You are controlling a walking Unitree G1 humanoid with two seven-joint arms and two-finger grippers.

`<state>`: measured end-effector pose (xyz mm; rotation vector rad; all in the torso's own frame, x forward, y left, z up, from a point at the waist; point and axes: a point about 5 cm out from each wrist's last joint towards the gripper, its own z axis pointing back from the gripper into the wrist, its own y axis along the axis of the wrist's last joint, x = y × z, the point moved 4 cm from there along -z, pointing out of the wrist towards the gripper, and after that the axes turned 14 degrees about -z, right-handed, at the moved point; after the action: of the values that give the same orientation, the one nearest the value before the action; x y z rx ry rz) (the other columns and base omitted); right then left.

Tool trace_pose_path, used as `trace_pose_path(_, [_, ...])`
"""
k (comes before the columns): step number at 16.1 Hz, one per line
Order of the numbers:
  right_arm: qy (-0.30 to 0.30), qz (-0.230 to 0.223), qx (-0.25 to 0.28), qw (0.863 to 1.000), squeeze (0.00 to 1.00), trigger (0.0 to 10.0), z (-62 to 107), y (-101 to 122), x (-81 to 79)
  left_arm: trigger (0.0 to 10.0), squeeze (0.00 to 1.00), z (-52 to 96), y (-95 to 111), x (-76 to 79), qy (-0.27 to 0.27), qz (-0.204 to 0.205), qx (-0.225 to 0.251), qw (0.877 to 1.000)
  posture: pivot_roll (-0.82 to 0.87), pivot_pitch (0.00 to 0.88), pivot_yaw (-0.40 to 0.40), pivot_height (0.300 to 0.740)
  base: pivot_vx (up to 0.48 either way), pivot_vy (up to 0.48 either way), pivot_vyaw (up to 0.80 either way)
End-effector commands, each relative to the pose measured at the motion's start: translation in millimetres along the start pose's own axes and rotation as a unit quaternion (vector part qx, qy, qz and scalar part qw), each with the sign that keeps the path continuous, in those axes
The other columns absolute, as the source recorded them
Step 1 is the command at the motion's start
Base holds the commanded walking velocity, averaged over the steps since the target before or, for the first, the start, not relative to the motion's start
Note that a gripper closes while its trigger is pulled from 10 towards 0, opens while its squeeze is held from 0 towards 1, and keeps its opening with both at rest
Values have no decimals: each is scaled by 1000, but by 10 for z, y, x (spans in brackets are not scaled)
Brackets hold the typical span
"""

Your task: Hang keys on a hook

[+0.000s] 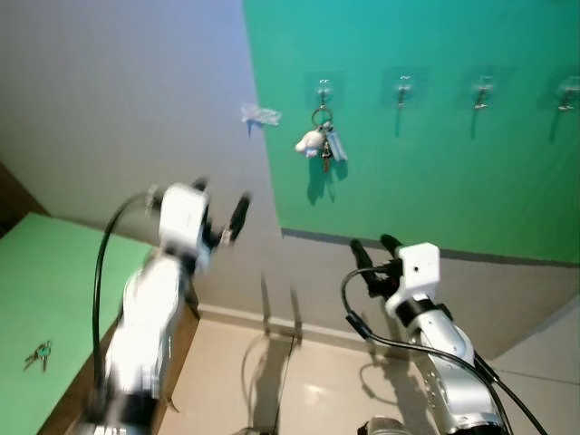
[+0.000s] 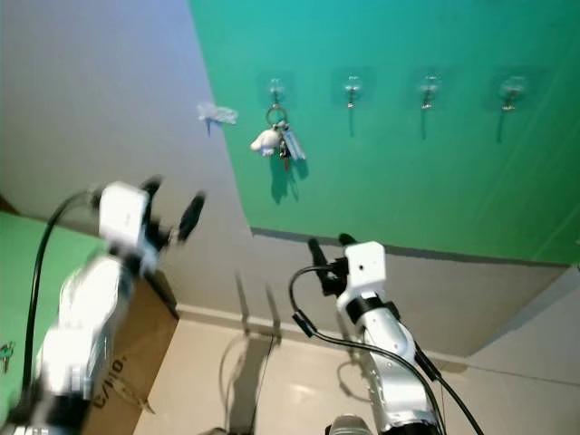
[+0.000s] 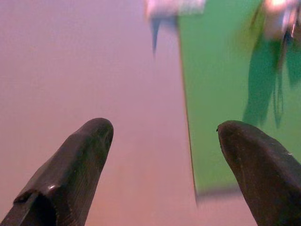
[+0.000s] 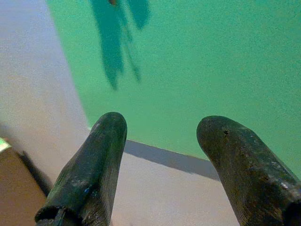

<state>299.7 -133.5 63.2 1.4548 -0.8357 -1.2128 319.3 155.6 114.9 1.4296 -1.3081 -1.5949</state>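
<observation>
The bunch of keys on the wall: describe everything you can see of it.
The bunch of keys hangs from the leftmost hook of a row on the green wall panel. A metal ring holds a small white charm on the left and a few keys, one pale blue, pointing down. It casts a shadow on the panel. Neither gripper touches it; both are lower and open.

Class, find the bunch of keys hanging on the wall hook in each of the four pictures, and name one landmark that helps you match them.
Left eye view: bunch of keys on the leftmost hook, upper middle.
Right eye view: same bunch, upper left of centre.
Left wrist view: blurred at the top right corner.
Right wrist view: its shadow falls on the green at the top.
Shared landmark: edge of the green panel against the grey wall.
</observation>
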Motion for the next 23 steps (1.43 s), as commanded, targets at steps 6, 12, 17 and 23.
trace_pose_path(6, [-56, 6, 16, 998, 0, 10000, 62, 72, 255, 10000, 0, 415, -241, 288, 16, -31, -28, 999, -206, 14, 128, 740, 0, 0, 0])
trace_pose_path(12, [-74, -1, -3, 997, 0, 10000, 198, -72, 274, 10000, 0, 300, -306, 428, 10, 26, -42, 999, -235, 33, 139, 740, 0, 0, -130])
trace_pose_path(17, [-74, 8, -5, 997, 0, 10000, 173, -68, 279, 10000, 0, 123, -244, 508, -25, 25, -32, 999, -251, 29, 146, 740, 0, 0, -775])
trace_pose_path(23, [-70, 2, -10, 998, 0, 10000, 116, -87, 237, 10000, 0, 81, -196, 483, -30, 16, -27, 999, -228, 33, 134, 740, 0, 151, -124])
